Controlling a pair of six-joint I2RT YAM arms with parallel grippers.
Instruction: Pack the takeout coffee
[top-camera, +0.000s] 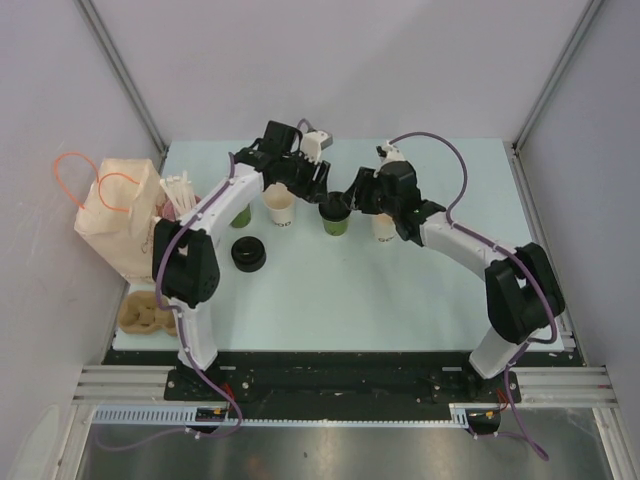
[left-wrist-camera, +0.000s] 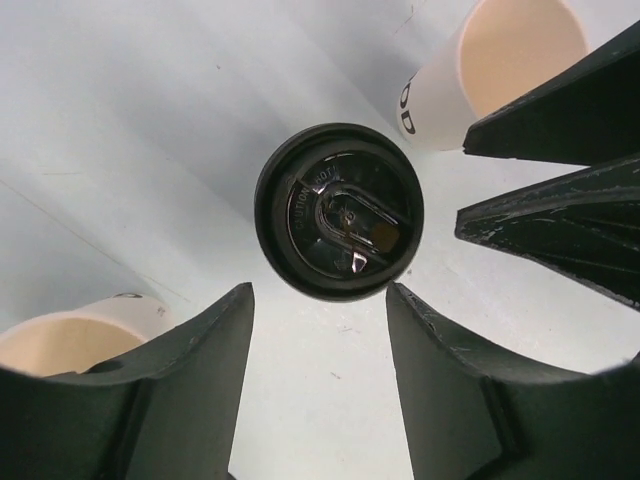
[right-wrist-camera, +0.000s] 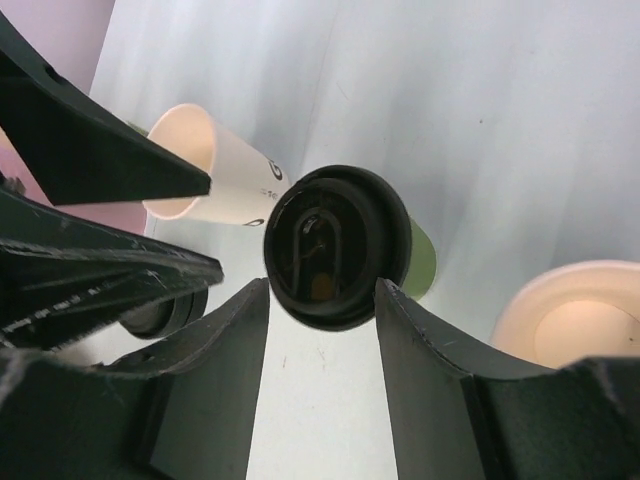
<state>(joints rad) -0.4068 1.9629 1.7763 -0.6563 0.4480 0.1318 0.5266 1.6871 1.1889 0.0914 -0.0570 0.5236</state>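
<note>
The green cup (top-camera: 335, 225), with its black lid (left-wrist-camera: 338, 212) on, stands mid-table (top-camera: 400, 290). My left tool (left-wrist-camera: 320, 295) and right tool (right-wrist-camera: 322, 290) are both open beside it, holding nothing. I judge the paper light and easily crushed, so I would grip gently just under the lid.

The pale blue-green table (top-camera: 330, 300) carries a lidded green cup (top-camera: 334, 220) near the far middle, between an open white cup (top-camera: 280, 208) and a second white cup (top-camera: 382, 231). A loose black lid (top-camera: 247, 253) lies nearer the left. A beige paper bag (top-camera: 120, 225) and white straws (top-camera: 178, 193) stand at the left edge. A brown cardboard cup carrier lies at the near-left corner.
</note>
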